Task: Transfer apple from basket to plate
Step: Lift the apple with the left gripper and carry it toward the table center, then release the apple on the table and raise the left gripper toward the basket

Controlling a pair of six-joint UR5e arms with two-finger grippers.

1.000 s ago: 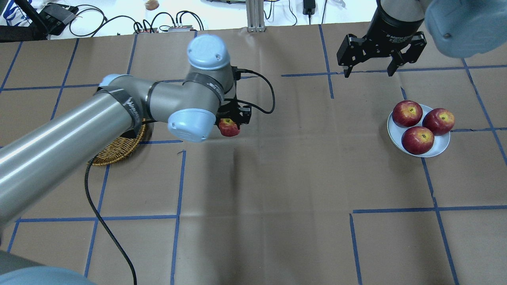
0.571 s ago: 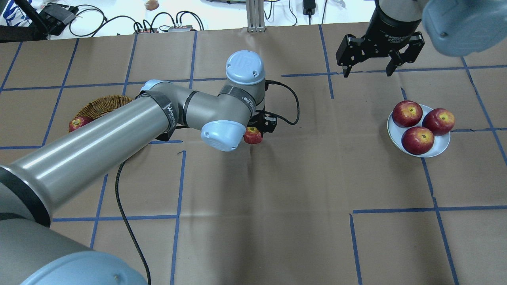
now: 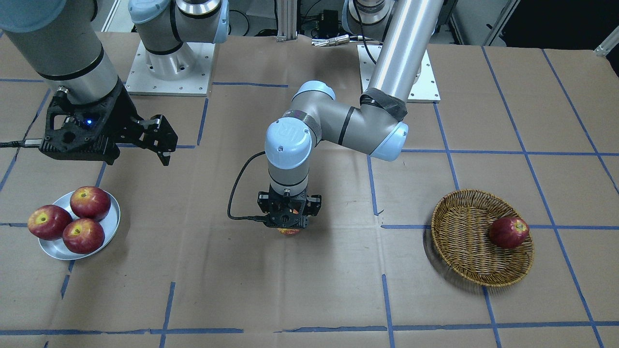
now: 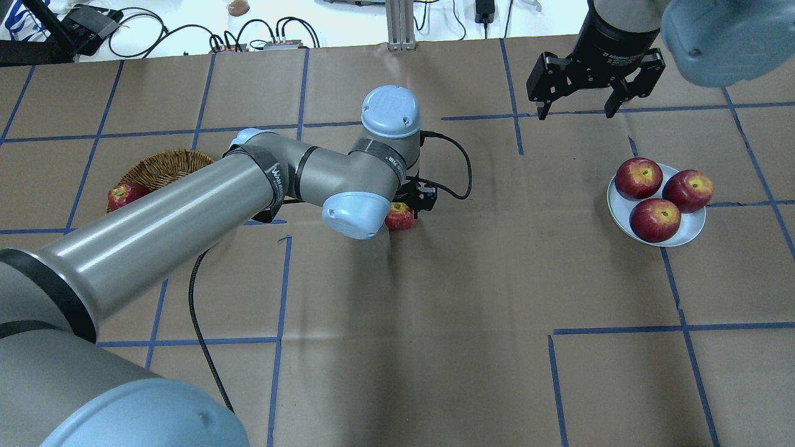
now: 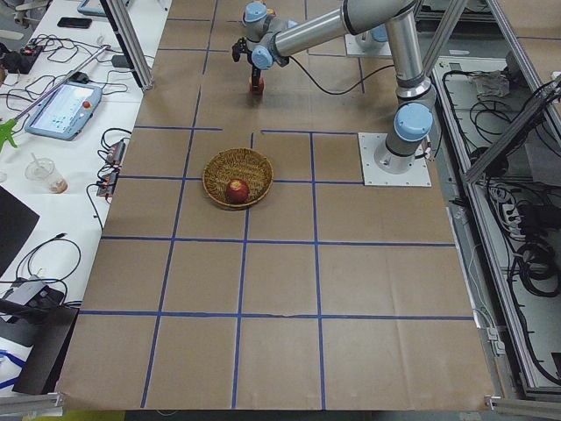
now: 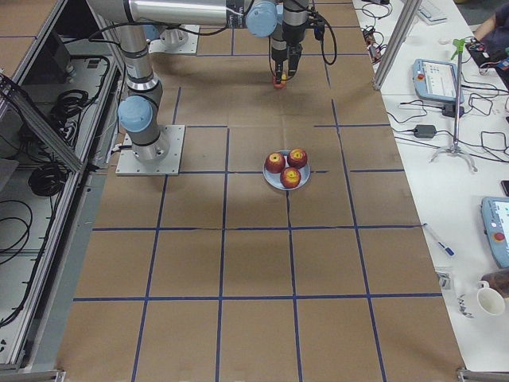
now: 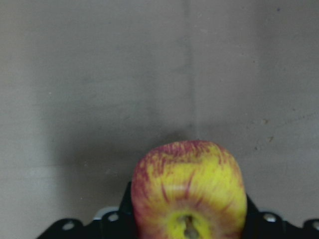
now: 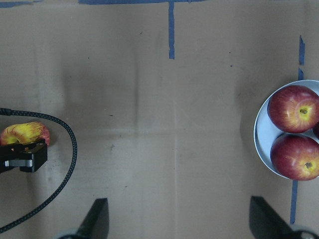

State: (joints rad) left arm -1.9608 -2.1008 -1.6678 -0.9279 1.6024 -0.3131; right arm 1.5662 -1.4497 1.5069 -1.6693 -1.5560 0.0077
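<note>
The yellow, red-streaked apple is in my left gripper, which is opening, low over the table's middle. It is at the bottom of the left wrist view and also shows in the front view and the right wrist view. The wicker basket lies far to the left, partly hidden by my left arm. The metal plate lies at the right. My right gripper is open and empty, beyond the plate.
One dark red apple lies in the basket. Three dark red apples fill the plate. A black cable loops from my left wrist. Blue tape lines cross the brown paper.
My left arm has carried the apple to the right, away from the basket to the table's middle, slowing at the end. The right gripper has barely moved.
</note>
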